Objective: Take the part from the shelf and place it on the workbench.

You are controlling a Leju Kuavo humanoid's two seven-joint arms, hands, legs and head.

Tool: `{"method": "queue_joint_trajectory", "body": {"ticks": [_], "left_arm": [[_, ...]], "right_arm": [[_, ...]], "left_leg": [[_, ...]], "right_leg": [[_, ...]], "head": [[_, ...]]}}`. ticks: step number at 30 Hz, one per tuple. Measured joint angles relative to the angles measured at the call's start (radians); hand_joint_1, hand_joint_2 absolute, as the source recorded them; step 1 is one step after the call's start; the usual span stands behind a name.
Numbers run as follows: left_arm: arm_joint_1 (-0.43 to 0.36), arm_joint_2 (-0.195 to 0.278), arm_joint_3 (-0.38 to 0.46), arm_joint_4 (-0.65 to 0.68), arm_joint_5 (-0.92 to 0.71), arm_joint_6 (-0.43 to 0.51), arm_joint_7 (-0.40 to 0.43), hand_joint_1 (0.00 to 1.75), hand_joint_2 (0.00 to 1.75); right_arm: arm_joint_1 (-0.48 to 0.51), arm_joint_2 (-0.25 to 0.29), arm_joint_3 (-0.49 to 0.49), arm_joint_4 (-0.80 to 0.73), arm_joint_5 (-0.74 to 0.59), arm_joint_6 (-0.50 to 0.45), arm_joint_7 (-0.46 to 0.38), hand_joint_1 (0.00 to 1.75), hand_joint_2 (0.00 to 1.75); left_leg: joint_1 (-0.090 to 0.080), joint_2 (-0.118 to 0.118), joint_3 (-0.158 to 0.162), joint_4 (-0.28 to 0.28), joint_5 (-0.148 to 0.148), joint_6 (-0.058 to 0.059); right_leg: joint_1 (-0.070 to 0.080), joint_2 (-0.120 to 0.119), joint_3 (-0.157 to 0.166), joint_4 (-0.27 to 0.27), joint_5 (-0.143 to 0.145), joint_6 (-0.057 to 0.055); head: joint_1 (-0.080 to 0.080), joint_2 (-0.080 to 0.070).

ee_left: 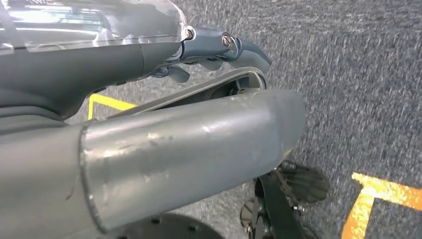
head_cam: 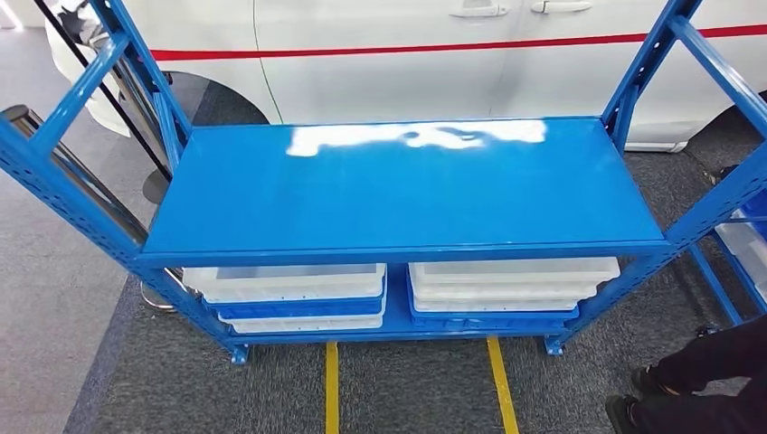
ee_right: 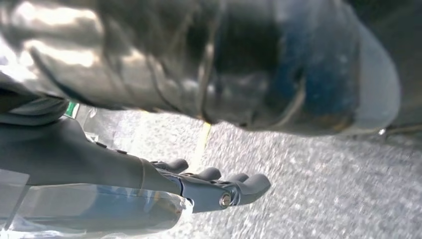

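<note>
Bright overhead light throws a white glare patch across the far half of the glossy blue metal shelf top, while both wrist views blur close up.

Cut off and hidden around the blue shelf

The white car is cropped by the top edge; a person's dark legs run off the lower right; the stacked white trays sit half hidden under the shelf board.
</note>
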State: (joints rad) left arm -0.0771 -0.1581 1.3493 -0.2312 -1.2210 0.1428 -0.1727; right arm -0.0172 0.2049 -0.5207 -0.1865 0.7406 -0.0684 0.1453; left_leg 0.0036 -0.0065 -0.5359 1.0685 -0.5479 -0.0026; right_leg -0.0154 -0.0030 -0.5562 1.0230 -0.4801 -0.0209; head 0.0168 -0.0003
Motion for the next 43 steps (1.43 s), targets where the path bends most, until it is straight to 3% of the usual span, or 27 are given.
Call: {"method": "queue_joint_trajectory", "body": {"ticks": [3,4,5,6,7,9,10,13,15,18,19,20,21,22,23,24,26,28,36,40,42,43], "left_arm": [[0.002,0.0,0.0,0.0,0.003,-0.001,0.0,0.0,0.0],[0.002,0.0,0.0,0.0,0.003,-0.001,0.001,0.0,0.0],[0.003,0.001,0.0,0.0,0.003,-0.001,0.002,0.0,0.0],[0.003,0.002,0.0,0.0,0.004,-0.001,0.003,0.0,0.0],[0.003,0.004,0.001,0.0,0.005,-0.002,0.004,0.0,0.0],[0.003,0.008,0.001,0.0,0.006,-0.004,0.005,0.0,0.0],[0.003,0.009,0.001,0.0,0.007,-0.004,0.005,0.0,0.0],[0.004,0.009,0.001,0.0,0.007,-0.005,0.005,0.0,0.0],[0.006,0.009,0.002,0.0,0.007,-0.005,0.005,0.0,0.0],[0.005,0.01,0.002,0.0,0.007,-0.005,0.005,0.0,0.0],[0.005,0.011,0.002,0.0,0.007,-0.005,0.005,0.0,0.0],[0.005,0.012,0.002,0.0,0.007,-0.006,0.005,0.0,0.0],[0.005,0.012,0.002,0.0,0.007,-0.006,0.005,0.0,0.0],[0.005,0.012,0.002,0.0,0.006,-0.006,0.005,0.0,0.0],[0.006,0.012,0.002,0.0,0.006,-0.007,0.005,0.0,0.0],[0.006,0.013,0.002,0.0,0.006,-0.007,0.005,0.0,0.0],[0.005,0.015,0.002,0.0,0.006,-0.007,0.006,0.0,0.0],[0.005,0.016,0.002,0.0,0.006,-0.007,0.006,0.0,0.0],[0.004,0.016,0.002,0.0,0.006,-0.007,0.006,0.0,0.0],[0.004,0.016,0.002,0.0,0.006,-0.007,0.006,0.0,1.75],[0.004,0.016,0.002,0.0,0.004,-0.006,0.006,0.0,1.75],[0.004,0.016,0.002,0.0,0.004,-0.005,0.007,0.0,1.75]], "right_arm": [[0.0,0.002,0.0,0.0,0.01,-0.02,0.001,0.0,0.0],[0.0,0.002,0.0,0.0,0.012,-0.024,0.002,0.0,0.44],[0.0,0.002,0.0,0.0,0.013,-0.027,0.003,0.0,0.87],[0.0,0.002,0.0,0.0,0.013,-0.028,0.004,0.0,1.31],[0.001,0.003,0.0,0.0,0.012,-0.028,0.004,0.0,1.31],[0.0,0.005,-0.003,0.0,0.006,-0.027,0.007,0.0,0.44],[-0.001,0.005,-0.005,0.0,0.003,-0.027,0.008,0.0,0.0],[-0.002,0.006,-0.014,0.0,-0.008,-0.027,0.01,0.0,0.0],[-0.002,0.006,-0.021,0.0,-0.012,-0.031,0.007,0.0,0.0],[-0.001,0.006,-0.024,0.0,-0.002,-0.045,0.007,0.0,1.31],[-0.001,0.006,-0.024,0.0,0.004,-0.051,0.009,0.0,1.75],[-0.001,0.006,-0.024,0.0,0.008,-0.056,0.013,0.0,1.75],[-0.001,0.006,-0.024,0.0,0.012,-0.061,0.017,0.0,1.75],[-0.001,0.006,-0.024,0.0,0.016,-0.065,0.023,0.0,1.75],[-0.001,0.006,-0.024,0.0,0.019,-0.07,0.027,0.0,1.31],[-0.002,0.006,-0.024,0.0,0.021,-0.073,0.03,0.0,0.87],[-0.003,0.007,-0.026,0.0,0.022,-0.079,0.029,0.0,0.0],[-0.003,0.008,-0.028,0.0,0.021,-0.08,0.026,0.0,0.0],[-0.003,0.008,-0.033,0.0,0.021,-0.081,0.026,0.0,0.0],[-0.003,0.008,-0.033,0.0,0.022,-0.08,0.026,0.0,0.0],[-0.003,0.008,-0.033,0.0,0.022,-0.079,0.026,0.0,0.87],[-0.003,0.008,-0.033,0.0,0.022,-0.079,0.027,0.0,1.16]], "left_leg": [[0.007,0.001,-0.102,0.192,-0.082,-0.013],[0.008,0.001,-0.126,0.228,-0.084,-0.016],[0.01,0.001,-0.131,0.224,-0.064,-0.017],[0.01,0.001,-0.115,0.179,-0.025,-0.016],[0.01,0.002,-0.087,0.107,0.02,-0.013],[0.006,0.003,-0.036,-0.014,0.073,-0.004],[0.003,0.003,-0.025,-0.041,0.079,0.002],[0.001,0.003,-0.02,-0.052,0.078,0.018],[0.005,0.006,-0.015,-0.063,0.083,0.032],[0.003,0.011,-0.013,-0.067,0.083,0.046],[0.001,0.012,-0.013,-0.066,0.082,0.048],[0.0,0.013,-0.012,-0.064,0.08,0.05],[-0.001,0.013,-0.011,-0.062,0.078,0.051],[0.0,0.012,-0.01,-0.057,0.075,0.051],[-0.001,0.012,-0.01,-0.051,0.07,0.05],[-0.003,0.011,-0.013,-0.043,0.064,0.046],[-0.009,0.009,-0.018,-0.032,0.055,0.039],[-0.011,0.008,-0.018,-0.031,0.053,0.035],[-0.008,0.008,-0.011,-0.039,0.055,0.027],[-0.008,0.008,-0.011,-0.04,0.054,0.025],[-0.008,0.008,-0.011,-0.04,0.054,0.024],[-0.008,0.008,-0.011,-0.04,0.054,0.024]], "right_leg": [[0.0,-0.003,0.003,-0.001,-0.004,-0.008],[0.001,-0.002,0.004,0.0,-0.007,-0.008],[0.001,-0.002,0.008,0.0,-0.01,-0.007],[0.0,-0.001,0.013,0.0,-0.013,-0.005],[0.0,-0.001,0.019,0.0,-0.017,-0.002],[0.003,-0.001,0.027,0.001,-0.025,0.006],[0.004,-0.001,0.027,0.001,-0.027,0.011],[0.003,0.001,0.028,-0.001,-0.029,0.028],[0.002,0.003,0.019,0.025,-0.049,0.038],[0.002,0.003,-0.067,0.196,-0.135,0.045],[0.002,0.003,-0.097,0.251,-0.151,0.046],[0.001,0.003,-0.11,0.27,-0.146,0.049],[-0.001,0.003,-0.105,0.252,-0.122,0.052],[-0.004,0.003,-0.082,0.197,-0.084,0.058],[-0.009,0.003,-0.051,0.13,-0.053,0.066],[-0.012,0.005,-0.026,0.074,-0.029,0.066],[-0.013,0.009,-0.005,0.023,-0.02,0.055],[-0.01,0.01,-0.004,0.024,-0.022,0.042],[-0.005,0.01,-0.003,0.025,-0.023,0.034],[-0.003,0.01,-0.003,0.026,-0.024,0.033],[-0.001,0.01,-0.003,0.025,-0.024,0.033],[-0.001,0.01,-0.003,0.025,-0.024,0.033]], "head": [[0.0,0.0],[0.0,0.0],[0.0,0.0],[0.0,0.0],[0.0,0.0],[0.0,0.0],[0.0,0.0],[0.0,0.0],[0.0,0.0],[0.001,0.0],[0.0,0.0],[0.0,0.0],[0.0,0.0],[0.0,0.0],[0.0,0.0],[0.0,0.0],[0.0,0.0],[-0.001,0.0],[-0.001,0.0],[-0.001,0.0],[-0.001,0.0],[-0.001,0.0]]}}
